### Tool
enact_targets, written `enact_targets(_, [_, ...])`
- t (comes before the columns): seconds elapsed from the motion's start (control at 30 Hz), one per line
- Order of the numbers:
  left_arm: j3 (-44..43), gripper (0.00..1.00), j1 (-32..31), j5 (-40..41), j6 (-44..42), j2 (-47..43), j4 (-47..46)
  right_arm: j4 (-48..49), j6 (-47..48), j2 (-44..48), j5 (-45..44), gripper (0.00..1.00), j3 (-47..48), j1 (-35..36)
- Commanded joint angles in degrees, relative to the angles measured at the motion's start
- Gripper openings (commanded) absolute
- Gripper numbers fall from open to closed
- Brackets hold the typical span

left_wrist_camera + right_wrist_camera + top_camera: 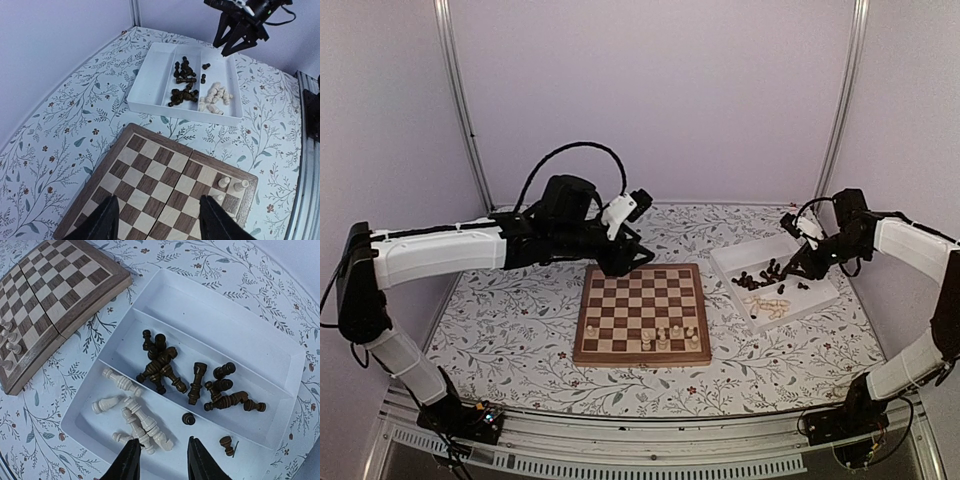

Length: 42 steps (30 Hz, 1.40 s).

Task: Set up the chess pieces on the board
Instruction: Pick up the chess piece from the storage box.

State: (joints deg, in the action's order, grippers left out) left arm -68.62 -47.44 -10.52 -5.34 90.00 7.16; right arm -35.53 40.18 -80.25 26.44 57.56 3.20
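The board [620, 300] lies mid-table with a few cream chess pieces [663, 338] standing at its near right corner. These also show in the left wrist view as cream pieces [225, 181]. My left gripper [160, 215] hovers open over the board [150, 175] with nothing between its fingers. My right gripper [162, 450] is open above the white tray [220, 310], just over lying cream pieces [135, 415]. Dark pieces [165, 365] fill the middle compartment. A dark piece [188, 418] and another one [226, 442] sit on the cream side. Neither gripper holds anything.
The tray [740, 250] sits right of the board on the floral cloth. Its far compartment [200, 305] holds nothing. Metal frame posts [460, 100] and pale walls close in the back and sides. My left arm [450, 250] stretches across the table's left half.
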Motion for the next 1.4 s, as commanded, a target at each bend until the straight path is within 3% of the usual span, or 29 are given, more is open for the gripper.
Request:
enact_targets(0.0, [-4.6, 0.57, -2.3, -1.2, -0.3, 4.6, -0.5, -2.0, 1.6, -4.9, -4.2, 0.34, -1.9, -0.3])
enact_targets(0.53, [-8.4, 0.57, -3.5, -2.2, 0.4, 9.2, -0.5, -0.1, 10.8, -16.2, -3.7, 0.31, -0.7, 0.5])
enact_targets(1.23, [-10.3, 0.57, -3.7, -3.5, 1.1, 11.8, -1.8, 3.6, 12.1, -24.1, -8.2, 0.31, -0.2, 4.7])
enact_targets(1.37, [-11.3, 0.57, -4.0, -4.1, 1.0, 12.7, -2.7, 3.4, 12.4, -23.1, -7.6, 0.24, -1.0, 4.7])
